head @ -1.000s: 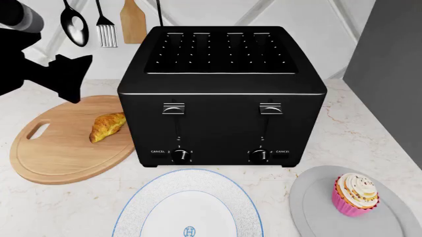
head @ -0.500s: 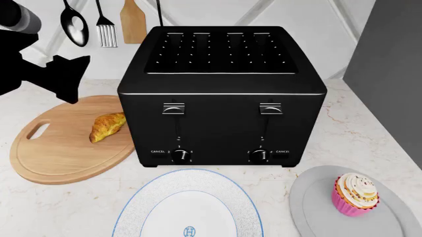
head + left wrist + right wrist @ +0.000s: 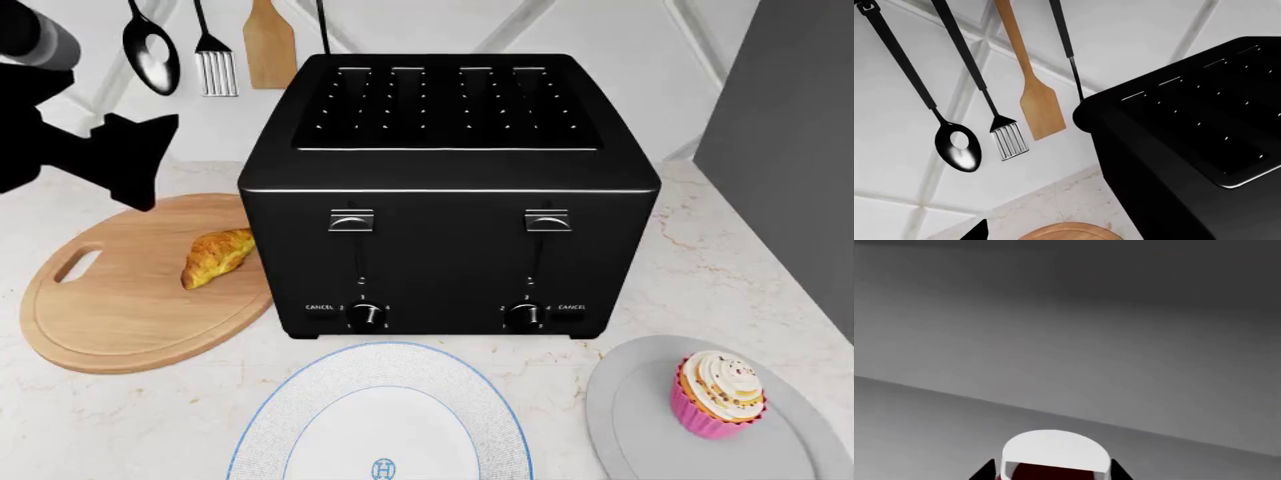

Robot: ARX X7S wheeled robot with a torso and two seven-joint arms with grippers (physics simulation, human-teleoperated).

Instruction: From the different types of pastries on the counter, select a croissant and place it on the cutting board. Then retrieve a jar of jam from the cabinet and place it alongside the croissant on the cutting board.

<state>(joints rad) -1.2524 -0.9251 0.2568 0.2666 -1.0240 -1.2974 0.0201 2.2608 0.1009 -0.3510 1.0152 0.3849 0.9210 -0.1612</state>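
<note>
Resting unmoved, croissant (image 3: 216, 256), cutting board (image 3: 120, 310)

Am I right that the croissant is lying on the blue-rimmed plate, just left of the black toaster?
Not quite: the croissant lies on the round wooden cutting board, just left of the black toaster. The head view shows it; nothing lies on the visible part of the blue-rimmed plate.
</note>
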